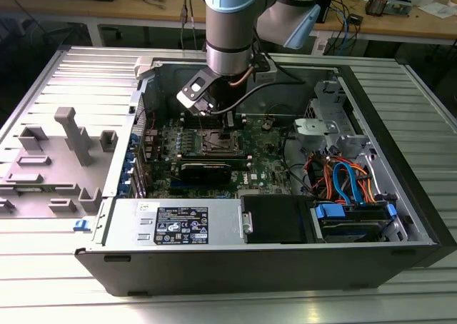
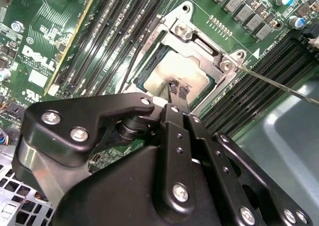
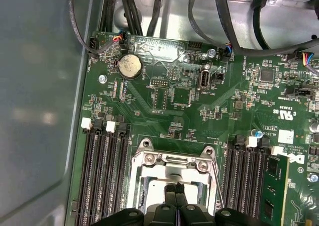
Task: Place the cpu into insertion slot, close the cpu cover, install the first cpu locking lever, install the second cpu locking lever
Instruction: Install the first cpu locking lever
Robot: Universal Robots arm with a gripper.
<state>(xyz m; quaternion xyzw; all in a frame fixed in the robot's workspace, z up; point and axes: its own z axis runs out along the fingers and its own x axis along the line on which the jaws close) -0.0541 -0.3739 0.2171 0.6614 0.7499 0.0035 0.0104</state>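
Gripper point(image 2: 179, 89) is hovering over the chip point(image 2: 169, 69) in the socket point(image 1: 214, 142).
Jaws are sitting pinched together, gripping nothing; cover point(image 3: 144, 178) is lying flat around the chip.

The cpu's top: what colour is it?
The cpu has a dull silver-grey metal top, seen best in the second wrist view.
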